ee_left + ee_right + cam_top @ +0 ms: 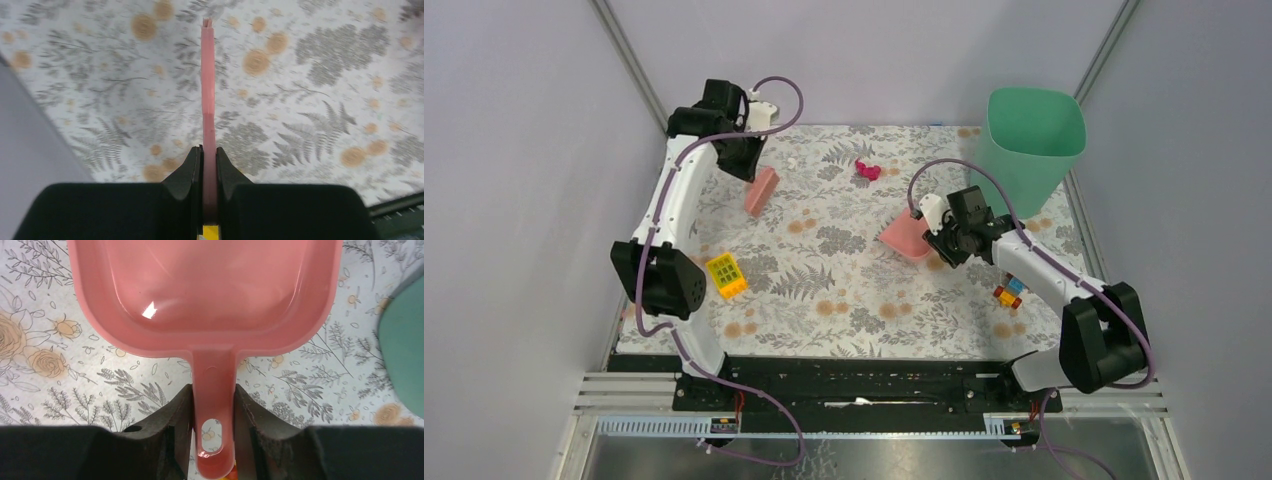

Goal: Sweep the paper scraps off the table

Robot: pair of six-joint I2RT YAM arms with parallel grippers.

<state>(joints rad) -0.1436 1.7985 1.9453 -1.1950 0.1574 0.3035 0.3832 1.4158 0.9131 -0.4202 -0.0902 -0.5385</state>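
handle of the dustpan (205, 290) sits pinched in my right gripper (212, 397); left gripper (209, 155) clamps the pink sweeper (208, 90). a hard stroke could flick the magenta scrap (867, 171) past the dustpan.

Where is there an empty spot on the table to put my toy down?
The biggest bare patch is the near middle, between the yellow brick and the toy-brick vehicle. Another lies between the pink brush and the pink dustpan, in front of the magenta scrap. The right side by the green bin is crowded.
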